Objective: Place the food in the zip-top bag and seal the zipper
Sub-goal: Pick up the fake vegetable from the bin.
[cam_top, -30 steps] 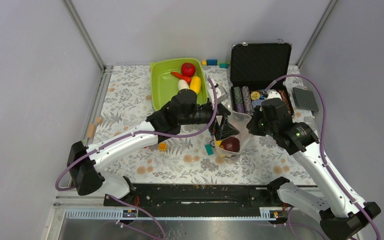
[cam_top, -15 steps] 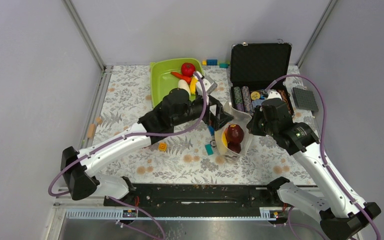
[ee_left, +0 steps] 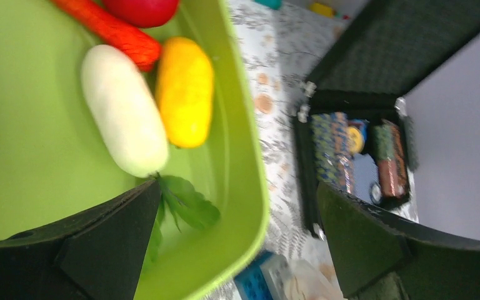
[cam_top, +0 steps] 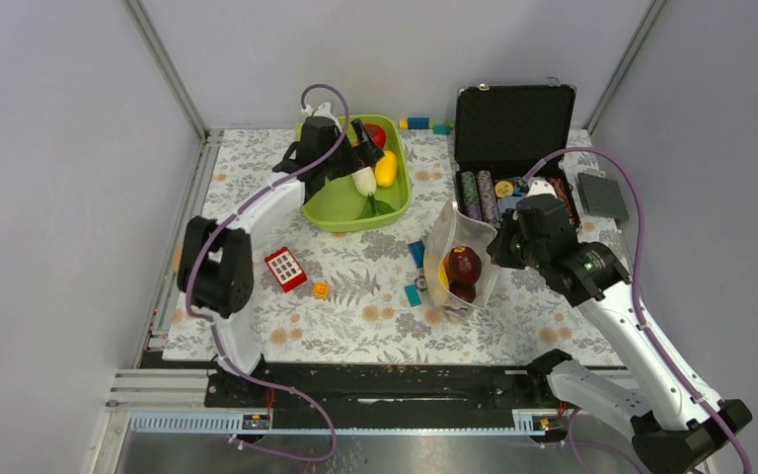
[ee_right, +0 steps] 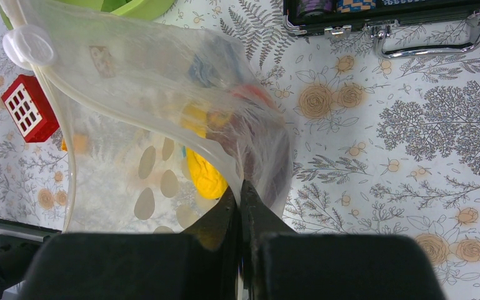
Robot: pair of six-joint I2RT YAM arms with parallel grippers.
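Observation:
The zip-top bag (cam_top: 459,259) stands upright at centre right with its mouth open toward the left. My right gripper (ee_right: 240,187) is shut on its right edge. The bag holds a dark maroon piece (cam_top: 464,265) and a yellow piece (ee_right: 205,175). The zipper (ee_right: 56,106) runs along the mouth edge. My left gripper (ee_left: 237,187) hangs open and empty over the green tray (ee_left: 250,162). The tray holds a white piece (ee_left: 124,109), a yellow one (ee_left: 185,90), an orange-red one (ee_left: 115,31) and a red one (ee_left: 144,7).
An open black case (cam_top: 513,128) with poker chips stands behind the bag. A grey plate (cam_top: 602,195) lies at the far right. A red block (cam_top: 284,268), a small orange block (cam_top: 321,289) and blue blocks (cam_top: 413,294) lie on the flowered cloth left of the bag.
My left arm has pulled away from the bag's mouth and swung back left to the green tray. The maroon piece stays in the bag. The right gripper has held still.

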